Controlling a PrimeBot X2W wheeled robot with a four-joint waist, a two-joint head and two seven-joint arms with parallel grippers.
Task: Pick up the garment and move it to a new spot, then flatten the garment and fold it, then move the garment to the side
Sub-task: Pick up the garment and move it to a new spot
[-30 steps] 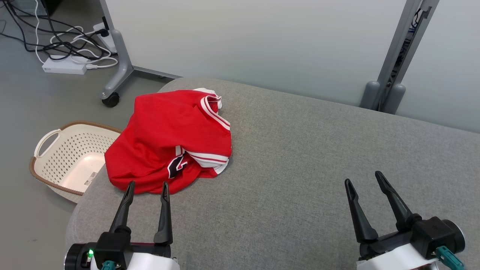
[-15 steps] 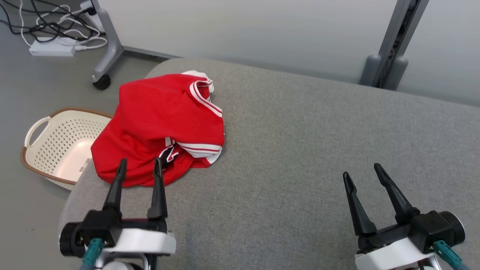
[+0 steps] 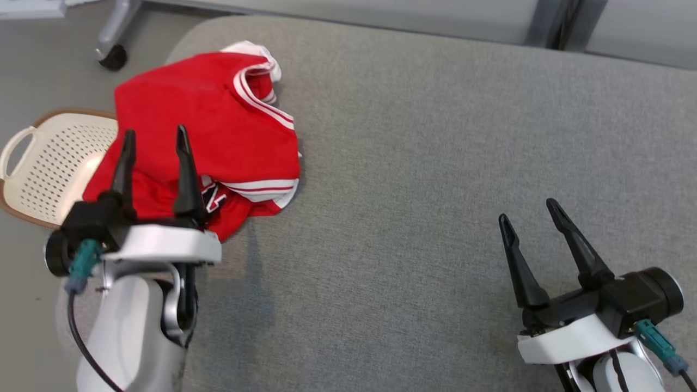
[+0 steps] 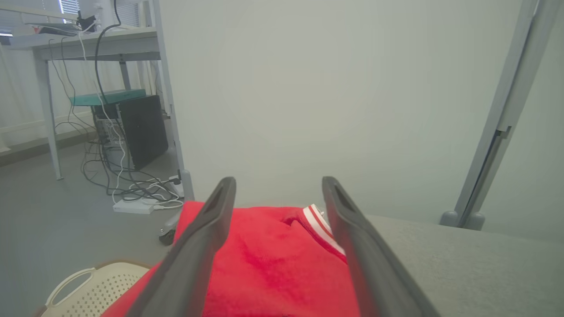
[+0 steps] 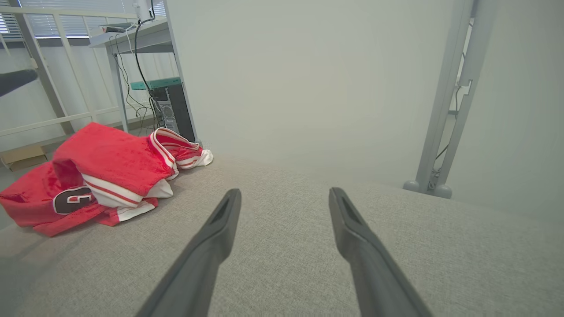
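Two-fingered left tool (image 3: 155,129), spread wide — over red garment (image 3: 218,109).

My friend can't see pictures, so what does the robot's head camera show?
A crumpled red jersey with white trim lies at the left edge of a grey padded surface, with the robot's open left gripper pointing over it. The open right gripper is apart at lower right; a cream basket sits beside the surface.

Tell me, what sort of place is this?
Probably a lab or office test space: a desk, computer tower and tangled floor cables, plus a red jersey on a grey padded table.
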